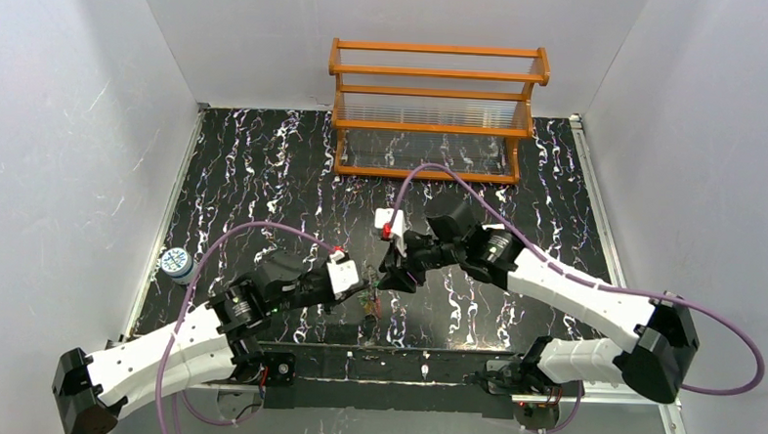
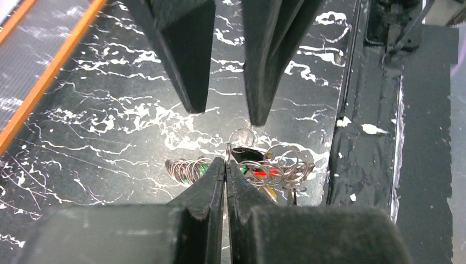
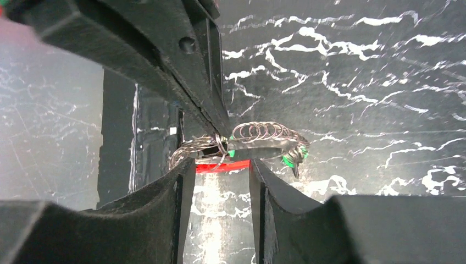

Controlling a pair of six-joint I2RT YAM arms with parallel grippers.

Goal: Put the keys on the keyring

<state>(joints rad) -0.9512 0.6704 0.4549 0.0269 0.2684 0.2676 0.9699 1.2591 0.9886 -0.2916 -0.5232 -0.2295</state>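
Observation:
The keyring (image 1: 371, 307) hangs as a tangle of small metal rings near the table's front edge, between both grippers. In the left wrist view its ring chain (image 2: 275, 168) shows a red band (image 2: 264, 172), green key heads (image 2: 192, 174) and a yellow bit (image 2: 270, 192). My left gripper (image 2: 226, 160) is shut, pinching one thin ring of that chain at its tips. My right gripper (image 3: 221, 164) stands open just before the red band (image 3: 231, 166), nothing between its fingers. A green key (image 3: 289, 159) hangs at the chain's far end. The bundle is off the table.
A wooden rack (image 1: 434, 112) stands at the back of the black marbled table. A small round white-and-blue object (image 1: 175, 263) sits by the left wall. The table's front rim (image 2: 373, 137) runs close beside the keyring. White walls enclose left, right and back.

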